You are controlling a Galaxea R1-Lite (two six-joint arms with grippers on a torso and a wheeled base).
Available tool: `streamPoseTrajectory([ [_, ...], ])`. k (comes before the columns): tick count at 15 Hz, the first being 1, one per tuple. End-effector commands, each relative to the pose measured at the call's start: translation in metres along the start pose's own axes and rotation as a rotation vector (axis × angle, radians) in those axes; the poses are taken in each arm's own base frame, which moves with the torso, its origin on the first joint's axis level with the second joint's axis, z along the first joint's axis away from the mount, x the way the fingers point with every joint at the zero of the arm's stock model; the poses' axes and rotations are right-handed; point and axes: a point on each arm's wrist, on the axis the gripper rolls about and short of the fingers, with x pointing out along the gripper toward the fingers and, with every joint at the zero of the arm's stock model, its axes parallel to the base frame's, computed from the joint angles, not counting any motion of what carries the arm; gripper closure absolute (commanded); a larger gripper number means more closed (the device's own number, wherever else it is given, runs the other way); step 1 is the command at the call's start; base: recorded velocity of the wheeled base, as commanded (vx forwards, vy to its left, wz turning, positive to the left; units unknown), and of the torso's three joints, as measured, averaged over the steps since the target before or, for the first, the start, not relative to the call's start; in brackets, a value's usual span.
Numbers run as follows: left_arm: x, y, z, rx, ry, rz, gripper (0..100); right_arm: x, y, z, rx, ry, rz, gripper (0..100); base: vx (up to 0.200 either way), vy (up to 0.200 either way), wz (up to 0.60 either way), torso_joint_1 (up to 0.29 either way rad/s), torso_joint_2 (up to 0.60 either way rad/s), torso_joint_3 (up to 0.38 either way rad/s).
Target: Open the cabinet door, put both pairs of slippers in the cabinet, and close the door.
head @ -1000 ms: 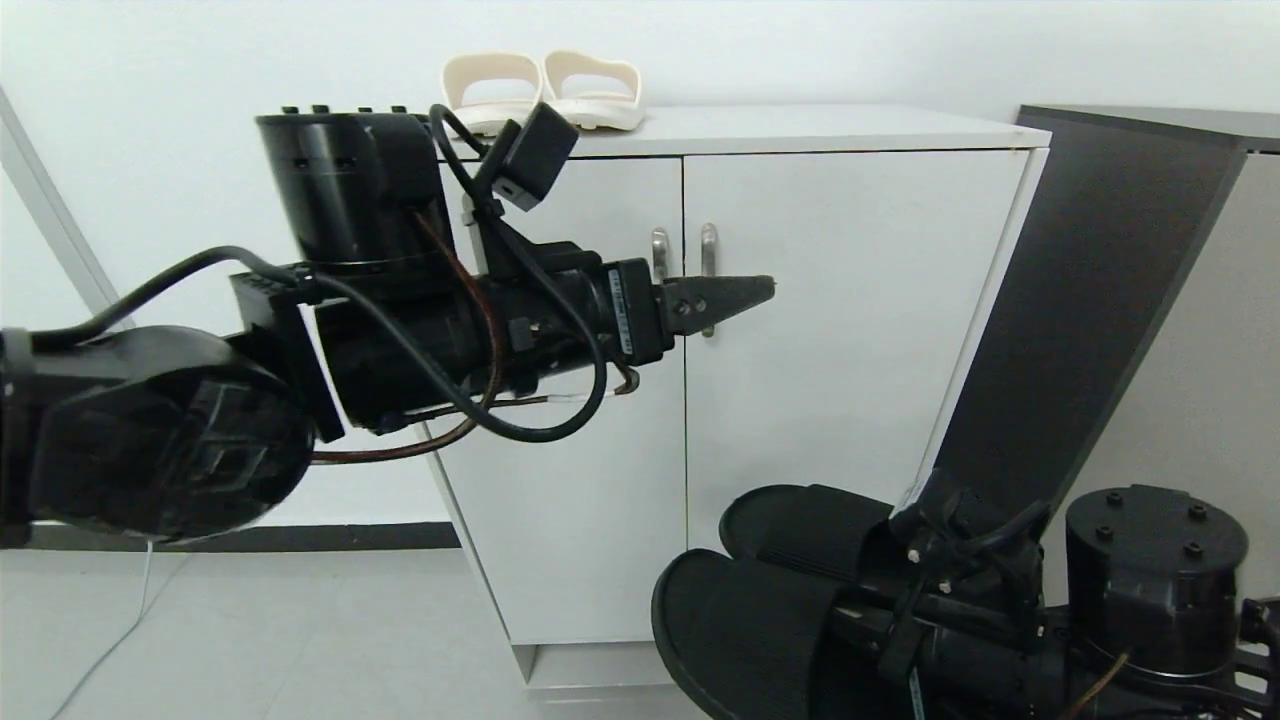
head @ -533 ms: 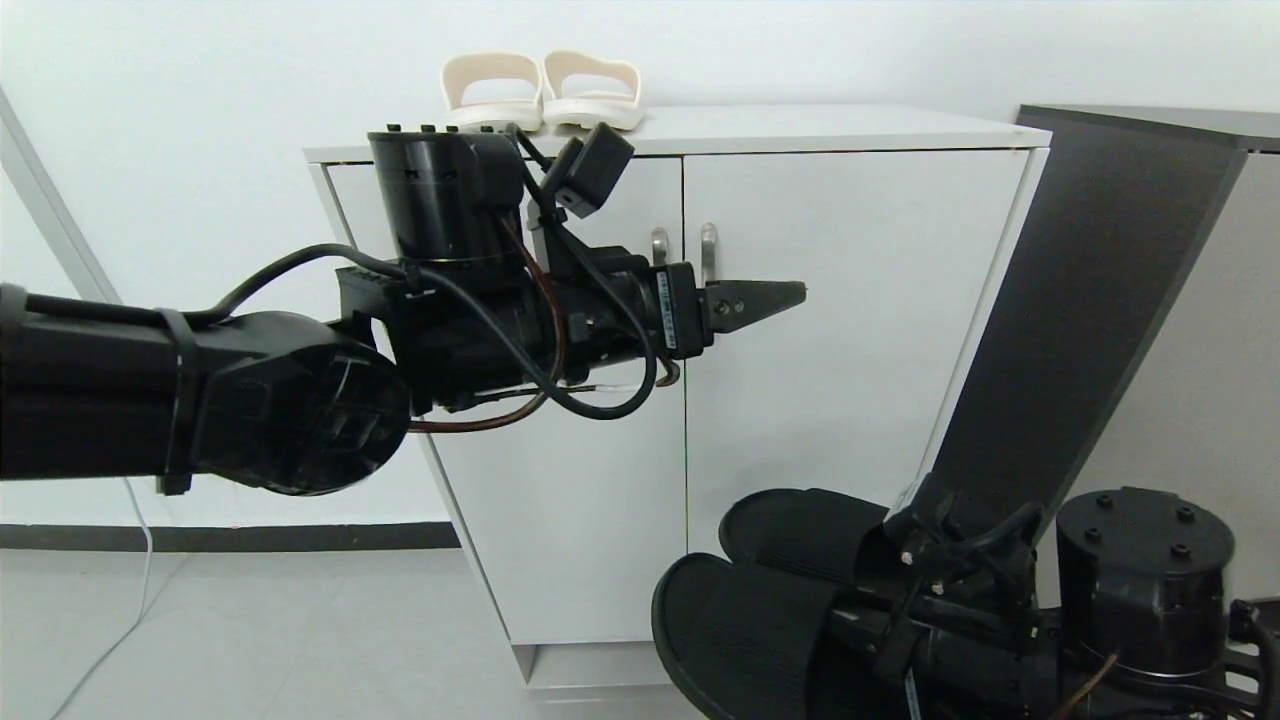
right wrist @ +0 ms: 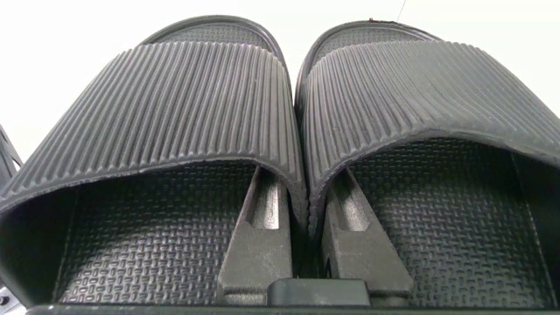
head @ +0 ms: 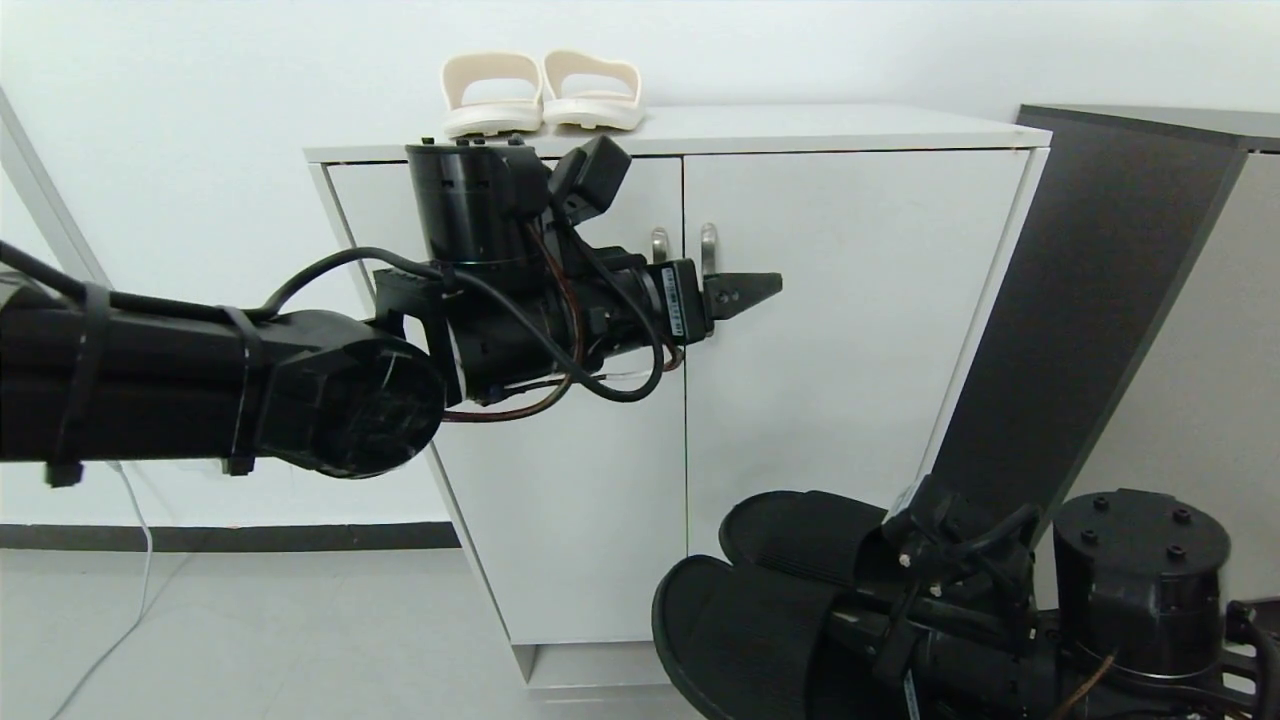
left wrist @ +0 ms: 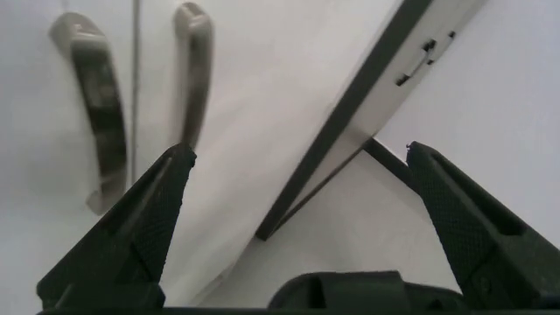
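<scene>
step in hand: opening the cabinet door, not yet begun. the left gripper [head: 742,291] hovers at handle height in front of the cabinet [head: 850,126], its tips just past the seam between the two doors and over the near edge of the right door [head: 830,400]. in the left wrist view its fingers [left wrist: 157,206] are spread wide with nothing between them. the left handle [left wrist: 92,131] and right handle [left wrist: 192,83] lie off to one side of that gap, not inside it.

the cream slippers [head: 543,92] sit side by side on the cabinet top, at its back edge towards the left corner, toes facing out. below them the left door [head: 560,480] and the right door are both shut flush, so what the cabinet holds cannot be told. neither pair is in it.

next move, as i judge it: shift the open jaws sideways until one handle bar sits between them, clench, then pull out along the door's swing. a poor line-up would make a finger strike the bar or the door face.

down at the right, in front of the cabinet's lower right corner, the black slippers [head: 760,620] are carried off the floor. the right gripper [right wrist: 306,223] is clenched on them, one finger inside each slipper, pinching the two inner walls together. they wait for an open door.
</scene>
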Motion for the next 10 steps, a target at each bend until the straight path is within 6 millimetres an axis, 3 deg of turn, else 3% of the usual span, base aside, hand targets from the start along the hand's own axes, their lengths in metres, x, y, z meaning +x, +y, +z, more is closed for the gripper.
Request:
streamPoseTrajectory([
  [1, 0.011, 0.005, -0.001, 0.000, -0.007, 0.021, 0, 0.000, 0.000, 0.000, -0.001, -0.003, 0.000, 100, 0.000, 0.000, 0.00, 0.000, 0.00, 0.000],
  [10, 0.034, 0.012, -0.002, -0.003, -0.014, 0.023, 0, -0.002, 0.000, -0.001, -0.004, 0.000, 0.000, 100, 0.000, 0.000, 0.00, 0.000, 0.00, 0.000],
])
